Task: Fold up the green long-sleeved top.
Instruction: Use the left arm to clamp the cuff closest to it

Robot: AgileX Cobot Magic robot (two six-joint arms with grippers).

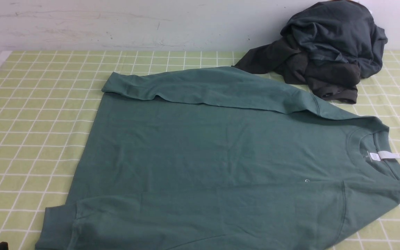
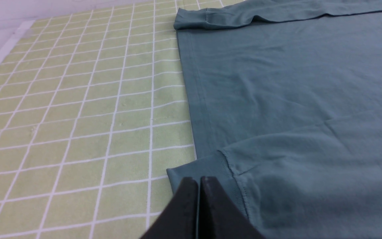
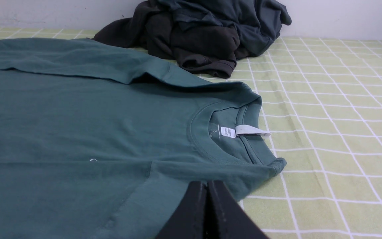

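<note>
Obs., left end effector: black fingers pressed together, clenched. The tips sit just over the ribbed cuff of the near sleeve. Cannot tell whether any cloth is pinched; none visibly lifts.

Obs., right end effector: likewise clenched, tips over the near shoulder, just beside the crew-neck collar. No cloth is seen rising in it.

Object: large muted teal-green cotton long-sleeved top, flat on the counter, which has a yellow-green checked cover. The top lies crosswise, hem towards the left edge, collar and white neck label towards the right edge. It fills the middle and runs down to the near edge.

The far sleeve lies along the body's far side, its cuff near the hem. The near sleeve does the same on the near side.

Judgement: the sleeves are tucked in to square the garment into a rectangle. Sleeve stage looks done; body fold not yet made.

Judgement: the end effectors sit at opposite ends of the near long edge. That suits taking the edge at both ends so it carries over evenly.

Heap of dark charcoal-grey garments: far right corner, just beside the far shoulder; contact not resolvable. Probably parked there to keep the folding area free.
</note>
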